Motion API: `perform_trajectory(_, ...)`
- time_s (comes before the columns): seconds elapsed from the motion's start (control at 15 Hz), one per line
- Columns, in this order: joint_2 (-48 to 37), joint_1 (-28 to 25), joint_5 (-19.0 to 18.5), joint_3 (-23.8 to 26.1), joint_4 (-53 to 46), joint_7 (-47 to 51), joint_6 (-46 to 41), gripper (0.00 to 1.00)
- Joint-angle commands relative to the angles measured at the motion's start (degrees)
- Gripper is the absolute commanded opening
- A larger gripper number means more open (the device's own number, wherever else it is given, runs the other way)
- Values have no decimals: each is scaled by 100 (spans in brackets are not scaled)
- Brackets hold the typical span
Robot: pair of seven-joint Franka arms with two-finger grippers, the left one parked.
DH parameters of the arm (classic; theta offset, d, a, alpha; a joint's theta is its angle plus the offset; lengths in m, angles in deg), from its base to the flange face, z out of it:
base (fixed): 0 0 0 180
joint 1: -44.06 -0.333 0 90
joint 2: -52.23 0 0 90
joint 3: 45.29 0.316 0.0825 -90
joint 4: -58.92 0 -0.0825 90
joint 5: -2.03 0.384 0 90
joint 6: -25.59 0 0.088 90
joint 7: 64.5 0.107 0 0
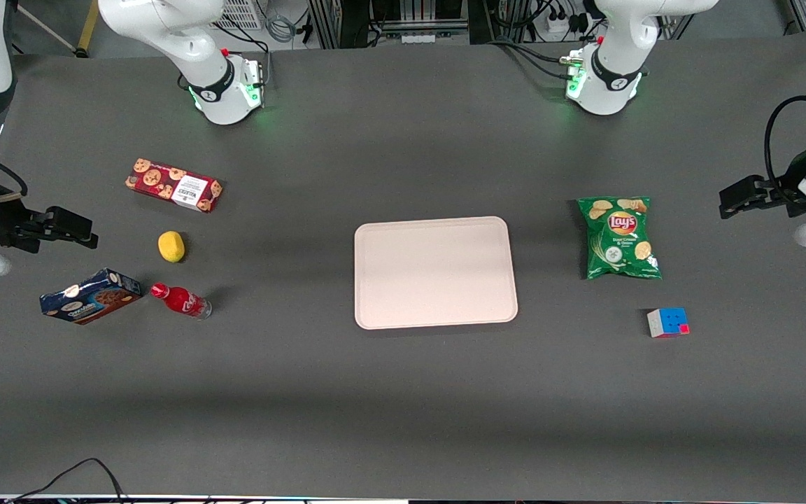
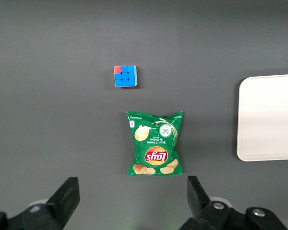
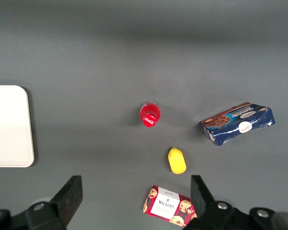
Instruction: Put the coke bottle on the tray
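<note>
Front view shows the coke bottle (image 1: 180, 300) on the dark table (image 1: 403, 406), standing upright, the blue cookie box (image 1: 90, 296) just beside it; the right wrist view looks down on the bottle (image 3: 150, 115) cap-first. The lemon (image 1: 171, 246) sits near the bottle, farther from the front camera, and the red Walkers cookie box (image 1: 173, 185) lies farther still. The tray (image 1: 435, 271) rests at mid-table, well apart from the bottle, toward the parked arm's end. The gripper (image 1: 92, 240) hangs at the working arm's end of the table, its fingers (image 3: 71, 196) spread wide in the right wrist view, holding and touching nothing. The bottle is clear of the gripper, nearer the front camera and nearer the tray. Only the front and left wrist views show the Lay's chip bag (image 1: 619, 237) and the Rubik's cube (image 1: 667, 322), both toward the parked arm's end; the right wrist view catches just part of the tray (image 3: 9, 126)
</note>
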Motion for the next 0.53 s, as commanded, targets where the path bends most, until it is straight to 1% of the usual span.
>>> perform_trajectory(0.0, 14, -26, -68, -24, -169, 143, -55, 100)
perform_trajectory(0.2, 32, -8, -68, -15, -134, 116, -55, 100)
perform_trajectory(0.33, 14, -17, -42, -15, 120, 116, -3, 100)
perform_trajectory(0.47, -169, -17, -50, -15, 741, 64, 575, 100)
